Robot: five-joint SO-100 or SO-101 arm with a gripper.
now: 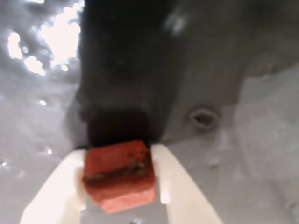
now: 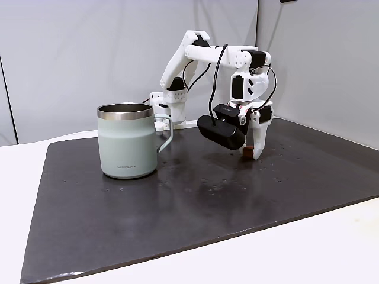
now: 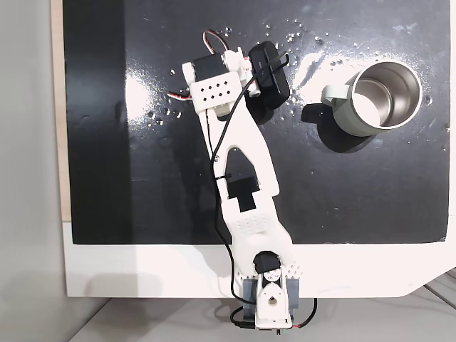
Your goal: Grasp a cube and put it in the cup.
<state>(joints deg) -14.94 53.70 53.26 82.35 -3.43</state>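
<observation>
Pinched between the white gripper (image 1: 122, 186) fingers, the cube (image 1: 120, 175) hangs low near the surface's (image 2: 237, 201) middle; lifting well clear before crossing to the cup (image 2: 127, 141) looks wise.

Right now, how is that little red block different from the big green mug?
The cube is tiny and reddish-brown; the cup is far larger and pale sage green with a steel rim. The cube is a solid block, while the cup is hollow, open-topped and has a side handle. The cube sits pinched in the gripper; the cup stands free and upright on the dark mat.
</observation>
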